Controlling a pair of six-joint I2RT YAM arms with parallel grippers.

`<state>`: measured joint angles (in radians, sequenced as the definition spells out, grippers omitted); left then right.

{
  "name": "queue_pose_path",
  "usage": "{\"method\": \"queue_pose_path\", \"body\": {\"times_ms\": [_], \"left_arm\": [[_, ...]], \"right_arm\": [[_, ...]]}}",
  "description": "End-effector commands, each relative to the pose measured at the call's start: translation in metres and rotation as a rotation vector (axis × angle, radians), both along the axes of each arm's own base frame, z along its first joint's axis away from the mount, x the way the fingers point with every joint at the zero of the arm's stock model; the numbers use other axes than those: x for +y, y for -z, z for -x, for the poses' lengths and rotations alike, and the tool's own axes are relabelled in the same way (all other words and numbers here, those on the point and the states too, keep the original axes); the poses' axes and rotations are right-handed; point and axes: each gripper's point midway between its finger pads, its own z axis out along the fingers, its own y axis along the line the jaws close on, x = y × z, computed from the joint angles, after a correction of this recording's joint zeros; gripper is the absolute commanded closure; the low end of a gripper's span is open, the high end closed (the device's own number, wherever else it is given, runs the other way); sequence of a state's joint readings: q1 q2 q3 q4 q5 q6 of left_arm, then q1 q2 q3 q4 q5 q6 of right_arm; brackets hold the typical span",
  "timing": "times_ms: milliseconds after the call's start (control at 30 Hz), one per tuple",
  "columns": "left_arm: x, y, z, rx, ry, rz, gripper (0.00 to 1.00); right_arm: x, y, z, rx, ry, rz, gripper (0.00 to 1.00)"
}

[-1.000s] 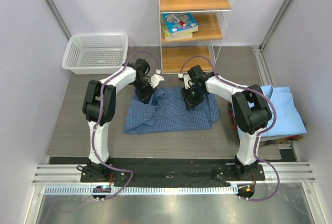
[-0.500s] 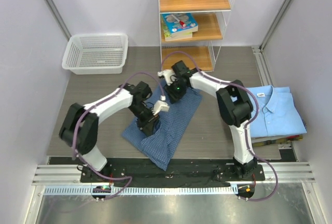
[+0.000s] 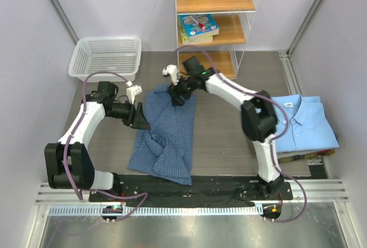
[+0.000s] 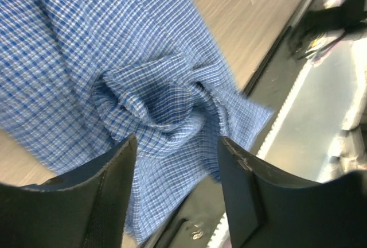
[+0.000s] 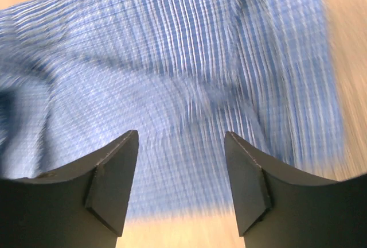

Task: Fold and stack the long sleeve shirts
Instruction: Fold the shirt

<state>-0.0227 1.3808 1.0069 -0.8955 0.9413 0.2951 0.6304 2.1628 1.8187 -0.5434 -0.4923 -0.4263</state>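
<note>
Here, the left tool (image 4: 176, 142) holds its fingers apart with nothing between them, at the left edge of the dark checked shirt (image 3: 166, 139). The right tool (image 5: 180, 136) is likewise spread and empty over that shirt's far end. The shirt lies rumpled lengthwise in the middle of the desk (image 3: 229, 139), reaching the near edge. The folded light blue shirt (image 3: 301, 123) rests by the right edge.

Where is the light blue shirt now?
In the top view, the light blue shirt lies folded at the right edge of the table, right of the right arm, apart from the dark checked shirt.
</note>
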Motion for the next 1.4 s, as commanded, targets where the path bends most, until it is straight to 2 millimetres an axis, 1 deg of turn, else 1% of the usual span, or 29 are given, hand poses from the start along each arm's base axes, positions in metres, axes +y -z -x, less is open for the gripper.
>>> {"method": "queue_pose_path", "body": {"times_ms": [0,33,67,100,133,200,233,267,367,400,433,467,500,533,600,667,733,767,800,900,967,1067,1100,1167,1200,1233,1267,1300,1367], "left_arm": [[0.017,0.013,0.003,-0.11,0.177,-0.147,0.38],[0.021,0.016,0.002,-0.162,0.243,-0.171,0.37],[0.025,0.023,0.004,-0.148,0.265,-0.189,0.36],[0.029,0.029,0.003,-0.153,0.282,-0.218,0.35],[0.031,0.033,0.0,-0.18,0.316,-0.228,0.33],[0.03,0.043,-0.004,-0.183,0.355,-0.245,0.28],[0.029,0.044,-0.009,-0.199,0.373,-0.249,0.28],[0.025,0.052,-0.012,-0.192,0.397,-0.263,0.28],[0.018,0.061,-0.026,-0.151,0.384,-0.256,0.29],[0.016,0.063,-0.03,-0.13,0.366,-0.243,0.3],[0.014,0.065,-0.035,-0.109,0.341,-0.234,0.34],[0.012,0.064,-0.042,-0.066,0.283,-0.226,0.37],[0.013,0.073,-0.051,-0.035,0.25,-0.223,0.42],[0.013,0.074,-0.056,-0.015,0.221,-0.21,0.5],[0.015,0.083,-0.071,0.055,0.127,-0.199,0.54],[0.015,0.091,-0.078,0.118,0.064,-0.206,0.58],[0.019,0.103,-0.086,0.166,0.032,-0.224,0.61],[0.021,0.106,-0.089,0.183,0.015,-0.235,0.63],[0.022,0.108,-0.093,0.207,-0.015,-0.236,0.64],[0.038,0.118,-0.101,0.245,-0.08,-0.263,0.68],[0.057,0.119,-0.11,0.24,-0.139,-0.285,0.7],[0.068,0.118,-0.113,0.23,-0.155,-0.311,0.72],[0.07,0.118,-0.115,0.217,-0.152,-0.318,0.72],[0.075,0.118,-0.126,0.187,-0.172,-0.34,0.72],[0.076,0.119,-0.13,0.182,-0.174,-0.338,0.72],[0.075,0.112,-0.139,0.161,-0.175,-0.331,0.72],[0.075,0.112,-0.142,0.163,-0.172,-0.325,0.72],[0.069,0.103,-0.144,0.154,-0.156,-0.281,0.69],[0.067,0.078,-0.137,0.107,-0.114,-0.216,0.62]], "right_arm": [[-0.028,-0.115,0.051,-0.017,0.022,-0.186,0.3],[-0.038,-0.09,0.073,0.067,0.026,-0.157,0.24],[-0.041,-0.086,0.09,0.127,0.014,-0.171,0.22],[-0.044,-0.091,0.107,0.156,0.018,-0.185,0.16],[-0.053,-0.062,0.126,0.233,0.029,-0.148,0.15],[-0.058,-0.039,0.144,0.293,0.043,-0.126,0.16],[-0.058,-0.034,0.145,0.306,0.057,-0.125,0.21],[-0.055,-0.029,0.143,0.314,0.071,-0.127,0.24],[-0.04,-0.01,0.12,0.335,0.129,-0.123,0.39],[-0.031,-0.012,0.107,0.319,0.134,-0.135,0.44],[-0.028,0.006,0.099,0.351,0.167,-0.109,0.47],[-0.027,0.016,0.091,0.345,0.188,-0.092,0.53],[-0.023,0.016,0.08,0.323,0.203,-0.092,0.55],[-0.024,0.032,0.075,0.336,0.224,-0.066,0.57],[-0.023,0.039,0.06,0.317,0.255,-0.053,0.59],[-0.028,0.058,0.052,0.333,0.278,-0.023,0.6],[-0.03,0.064,0.035,0.303,0.305,0.0,0.62],[-0.032,0.079,0.033,0.31,0.301,0.028,0.62],[-0.028,0.075,0.024,0.29,0.3,0.023,0.62],[-0.021,0.08,0.015,0.297,0.293,0.028,0.62],[-0.015,0.08,0.01,0.294,0.287,0.019,0.62],[-0.009,0.079,0.001,0.288,0.29,0.009,0.63],[-0.008,0.085,-0.001,0.295,0.297,0.013,0.63],[-0.003,0.084,-0.009,0.284,0.305,0.006,0.62],[-0.003,0.089,-0.012,0.289,0.318,0.011,0.62],[-0.002,0.089,-0.016,0.283,0.326,0.012,0.6],[0.0,0.084,-0.021,0.274,0.329,0.001,0.58],[0.001,0.08,-0.023,0.27,0.332,-0.006,0.55],[0.0,0.058,-0.023,0.26,0.318,-0.032,0.47]]}}
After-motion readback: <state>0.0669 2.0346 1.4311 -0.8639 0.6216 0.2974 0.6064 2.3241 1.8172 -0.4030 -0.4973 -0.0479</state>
